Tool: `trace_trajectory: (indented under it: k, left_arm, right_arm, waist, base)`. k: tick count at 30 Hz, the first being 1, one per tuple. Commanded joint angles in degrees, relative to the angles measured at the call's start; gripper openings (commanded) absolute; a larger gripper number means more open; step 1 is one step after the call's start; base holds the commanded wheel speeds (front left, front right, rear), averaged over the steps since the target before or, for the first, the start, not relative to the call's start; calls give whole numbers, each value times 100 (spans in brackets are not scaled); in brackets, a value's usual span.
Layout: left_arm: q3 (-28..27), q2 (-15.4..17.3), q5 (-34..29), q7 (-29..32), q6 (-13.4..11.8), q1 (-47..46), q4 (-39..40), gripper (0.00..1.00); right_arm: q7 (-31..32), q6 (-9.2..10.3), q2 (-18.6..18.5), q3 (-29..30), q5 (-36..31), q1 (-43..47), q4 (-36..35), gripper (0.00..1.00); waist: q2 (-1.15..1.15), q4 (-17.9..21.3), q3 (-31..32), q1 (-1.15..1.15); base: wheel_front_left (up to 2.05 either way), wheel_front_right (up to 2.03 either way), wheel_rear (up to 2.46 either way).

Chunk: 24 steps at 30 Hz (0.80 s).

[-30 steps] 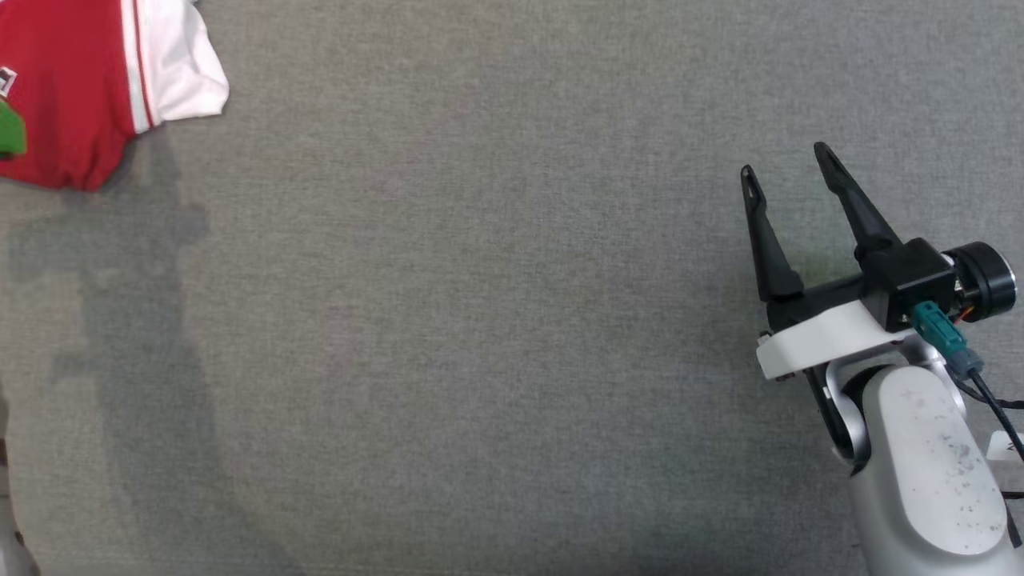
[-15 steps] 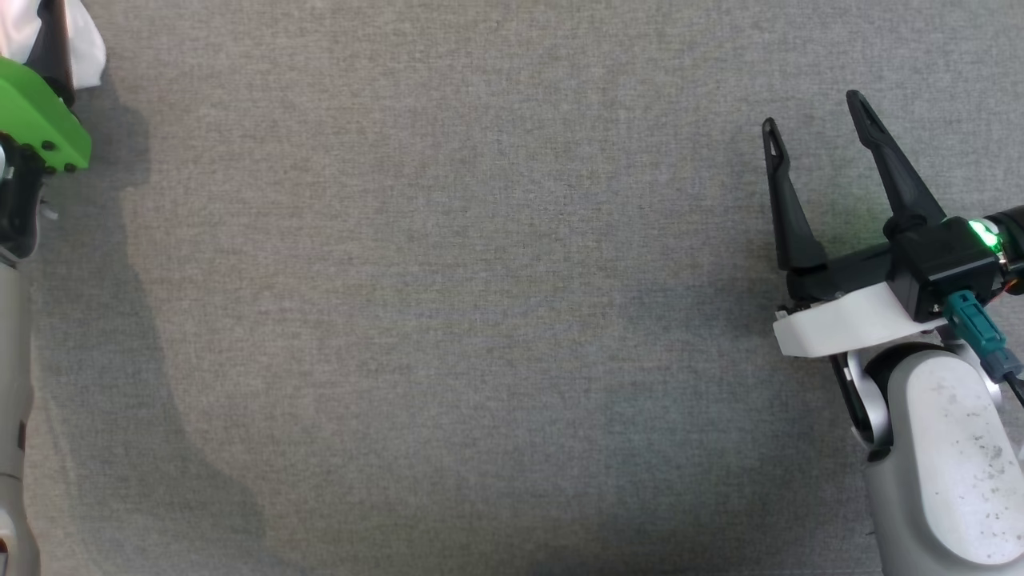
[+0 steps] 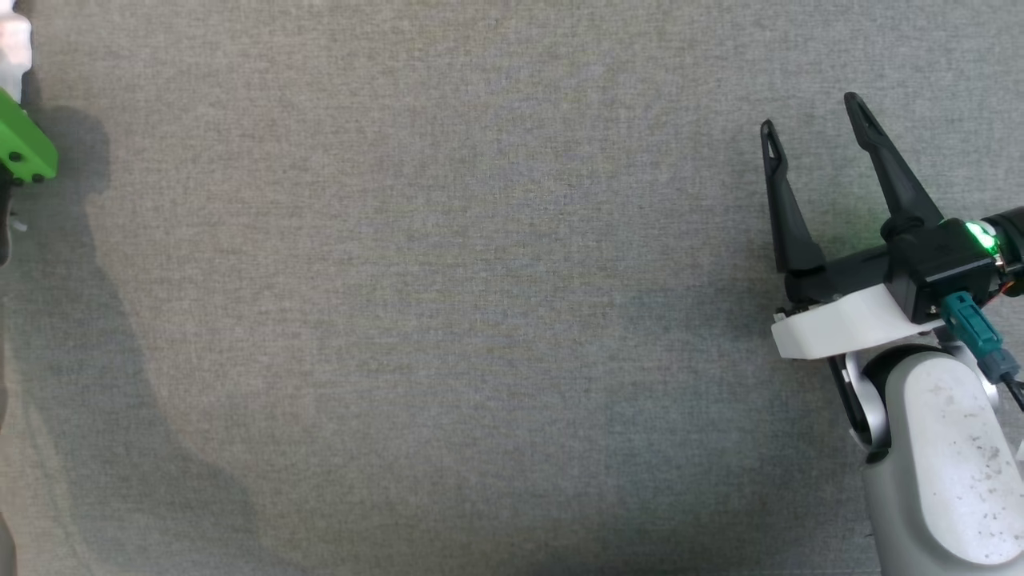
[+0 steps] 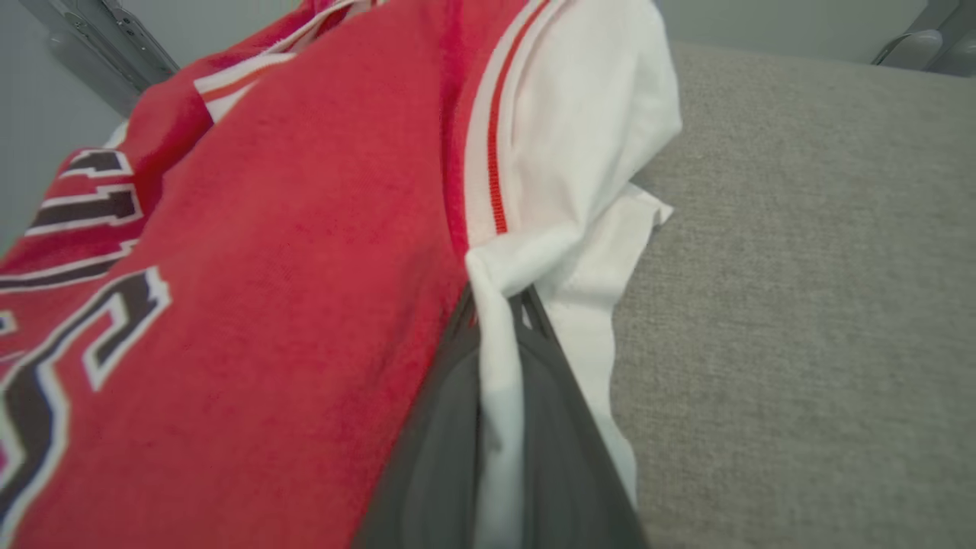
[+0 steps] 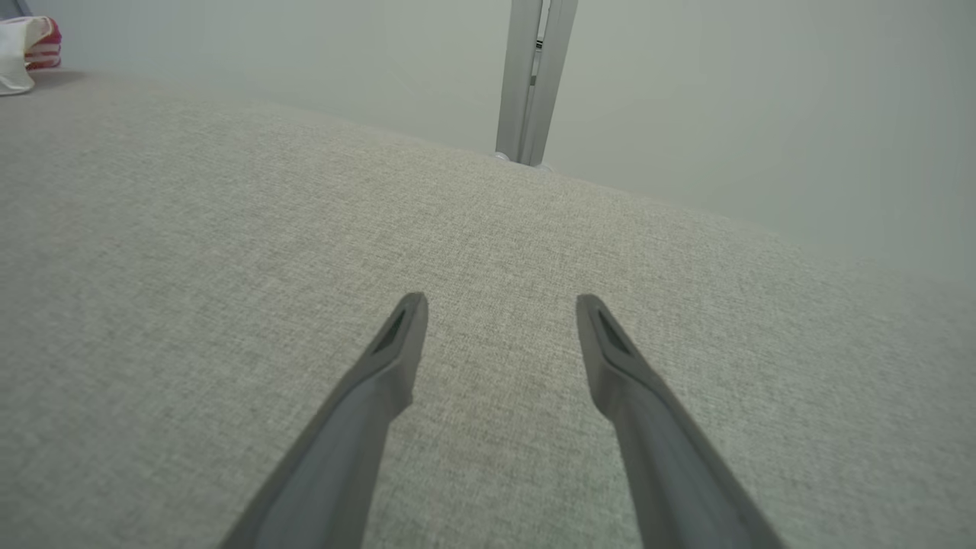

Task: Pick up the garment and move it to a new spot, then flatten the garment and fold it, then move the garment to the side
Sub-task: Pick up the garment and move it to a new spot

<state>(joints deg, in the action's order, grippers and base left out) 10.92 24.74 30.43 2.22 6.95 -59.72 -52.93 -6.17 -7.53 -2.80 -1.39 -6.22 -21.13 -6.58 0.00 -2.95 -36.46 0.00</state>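
The garment (image 4: 252, 252) is red with dark-and-white lettering and a white sleeve, and it lies bunched on the grey cloth-covered table. In the left wrist view my left gripper (image 4: 499, 309) is shut on a pinched fold of the white sleeve, with its dark fingers (image 4: 442, 435) on either side of the cloth. A white scrap of the garment (image 3: 11, 48) shows at the head view's top left corner, above the green part of my left arm (image 3: 22, 152). Over bare table at the right, my right gripper (image 3: 810, 114) is open and holds nothing. In the right wrist view the garment (image 5: 23, 46) is far off at the upper left.
The grey fabric table (image 3: 448, 304) spreads wide between the two arms. A metal post (image 5: 530, 76) stands at the table's far edge against a pale wall, and another metal frame piece (image 4: 99, 46) rises behind the garment.
The garment and my left arm have gone left, almost out of the head view. The right gripper shifted forward and slightly right a second ago, then held still, open.
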Motion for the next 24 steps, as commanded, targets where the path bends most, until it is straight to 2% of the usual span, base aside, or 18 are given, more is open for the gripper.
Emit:
trace_trajectory:
  k: [1, 7, 14, 19, 24]
  left_arm:
    - [-6, 104, -59, -91, -20, -79, -26, 0]
    - [140, 336, -278, -539, -49, -137, 59, 0]
    - [448, 597, -674, -975, -22, -272, 512, 0]
    - [727, 566, -816, -908, 3, -290, 937, 0]
    - [1095, 347, -877, -676, 32, -343, 1499, 0]
  right_arm:
    - [-57, 9, -19, -6, 43, 31, 67, 100]
    - [-253, 9, -20, -17, 242, 56, 401, 100]
    - [-542, 9, -20, -76, 574, 198, 985, 100]
    - [-717, 9, -19, -163, 869, 341, 1351, 100]
    - [-826, 9, -20, -145, 1083, 514, 1615, 100]
  waist:
    - [0, 3, 118, 0]
    - [0, 57, 567, 0]
    - [0, 205, 1383, 0]
    - [0, 371, 1987, 0]
    - [0, 538, 2467, 0]
  base:
    - [0, 0, 0]
    - [0, 0, 0]
    - [0, 0, 0]
    - [0, 0, 0]
    - [0, 0, 0]
